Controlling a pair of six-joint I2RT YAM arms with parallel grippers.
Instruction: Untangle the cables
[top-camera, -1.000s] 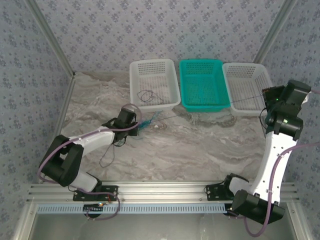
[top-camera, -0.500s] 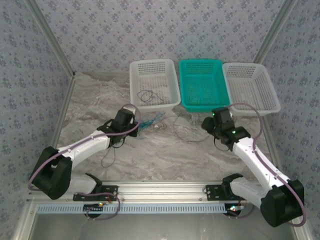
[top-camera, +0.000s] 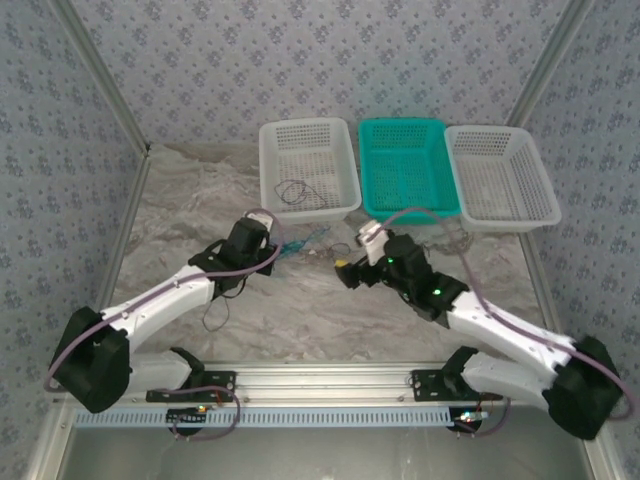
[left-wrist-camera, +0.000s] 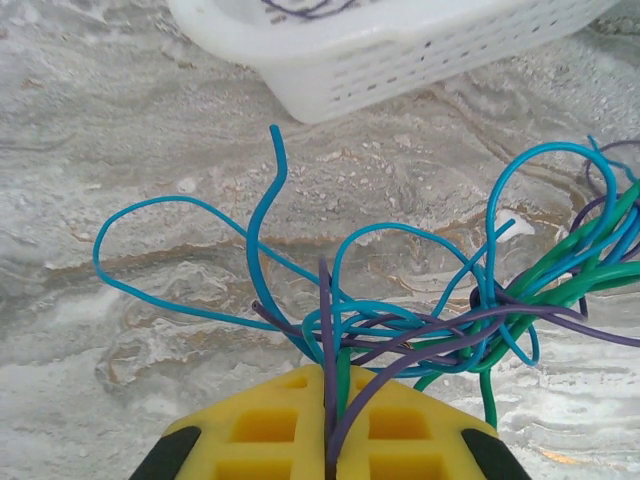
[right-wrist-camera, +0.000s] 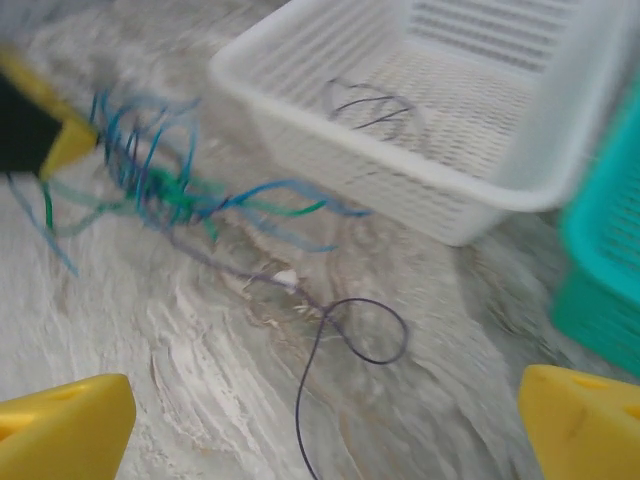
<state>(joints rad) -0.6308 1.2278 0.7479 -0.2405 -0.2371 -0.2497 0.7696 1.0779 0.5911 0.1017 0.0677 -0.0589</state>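
The cables (top-camera: 303, 241) form a small blue, green and purple tangle on the marble table, just in front of the left white basket. My left gripper (top-camera: 276, 250) is shut on them. In the left wrist view, purple and green strands are pinched between the yellow pads of the left gripper (left-wrist-camera: 332, 378), and the cables (left-wrist-camera: 440, 320) fan out ahead in blue loops. My right gripper (top-camera: 356, 252) stands open just right of the tangle. Its wrist view shows the right gripper (right-wrist-camera: 325, 430) spread wide over a loose dark loop (right-wrist-camera: 368, 330) on the table, with the tangled cables (right-wrist-camera: 165, 190) further left.
Three baskets stand in a row at the back: a white basket (top-camera: 270, 170) holding a dark coiled cable (top-camera: 295, 192), a teal basket (top-camera: 403, 215) and another white basket (top-camera: 545, 195). A thin dark strand (top-camera: 214, 316) lies beside the left arm.
My right arm has swung from the far right basket to the table's middle and its gripper has opened. The dark strand it held taut now lies slack. The left gripper stays shut.
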